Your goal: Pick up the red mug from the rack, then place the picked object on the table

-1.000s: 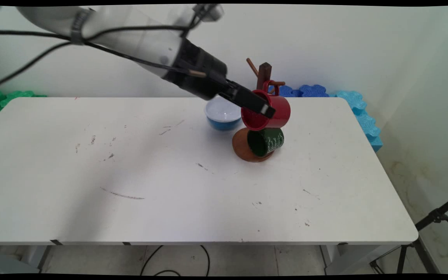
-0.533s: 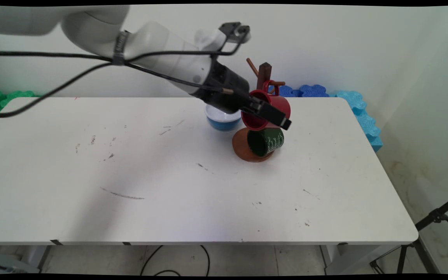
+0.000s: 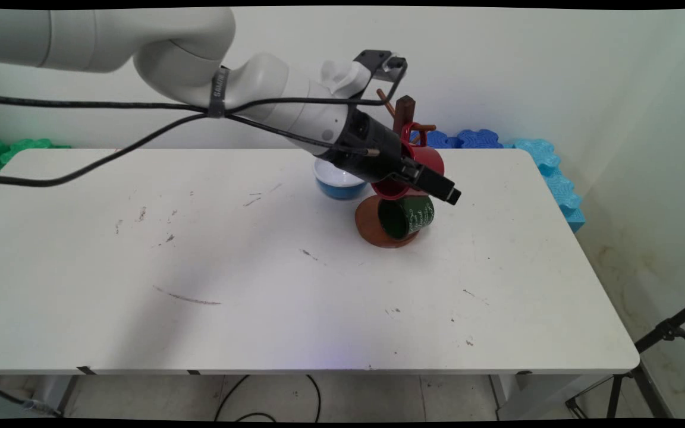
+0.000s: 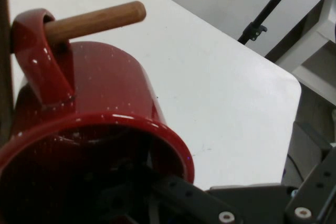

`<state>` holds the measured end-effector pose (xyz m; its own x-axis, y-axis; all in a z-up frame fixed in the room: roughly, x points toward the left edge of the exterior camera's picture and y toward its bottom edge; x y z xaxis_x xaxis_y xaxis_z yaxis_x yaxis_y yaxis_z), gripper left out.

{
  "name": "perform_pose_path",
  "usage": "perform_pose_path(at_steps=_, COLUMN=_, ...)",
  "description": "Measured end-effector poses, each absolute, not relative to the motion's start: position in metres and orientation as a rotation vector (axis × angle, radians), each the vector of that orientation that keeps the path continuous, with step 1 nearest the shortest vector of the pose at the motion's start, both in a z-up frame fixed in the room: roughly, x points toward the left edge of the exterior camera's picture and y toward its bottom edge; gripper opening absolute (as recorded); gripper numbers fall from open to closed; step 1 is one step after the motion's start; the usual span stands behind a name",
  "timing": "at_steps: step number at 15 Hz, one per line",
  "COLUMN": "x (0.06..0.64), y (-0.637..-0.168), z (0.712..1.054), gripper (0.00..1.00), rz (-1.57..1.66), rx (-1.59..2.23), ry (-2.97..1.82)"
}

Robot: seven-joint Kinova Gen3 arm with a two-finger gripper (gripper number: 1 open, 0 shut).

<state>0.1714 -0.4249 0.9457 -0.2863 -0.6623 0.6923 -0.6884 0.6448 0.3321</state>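
The red mug (image 3: 424,158) hangs on the wooden mug stand (image 3: 404,110): in the hand view its handle is passed over a round wooden peg (image 4: 94,19), and the peg's end comes out past the handle. The mug lies on its side with the mouth turned toward the arm.

The gripper (image 3: 429,185) is at the rim of this mug. Its jaws are apart; one side reaches into the mouth of the mug and the other is outside, with a clear gap between it and the mug's wall. So it stands around the rim and, as far as the pictures show, it clamps nothing.

Below the red mug a green mug (image 3: 409,217) hangs on a lower part of the same stand, just above the round brown base. A blue bowl (image 3: 333,183) with a white inside stands on the white table (image 3: 259,285) just beside the stand, partly behind the arm
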Motion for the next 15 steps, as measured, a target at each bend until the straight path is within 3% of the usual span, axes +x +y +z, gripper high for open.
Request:
perform_pose_path(at_steps=6, x=0.169, y=-0.428, z=0.937, gripper=1.00, rz=0.071, rx=1.037, ry=-2.010)
perform_pose_path(at_steps=7, x=0.169, y=-0.428, z=0.936, gripper=0.00, rz=0.076, rx=1.034, ry=-2.009)
perform_pose_path(at_steps=15, x=0.172, y=-0.430, z=0.934, gripper=0.00, rz=0.103, rx=0.980, ry=-2.010)
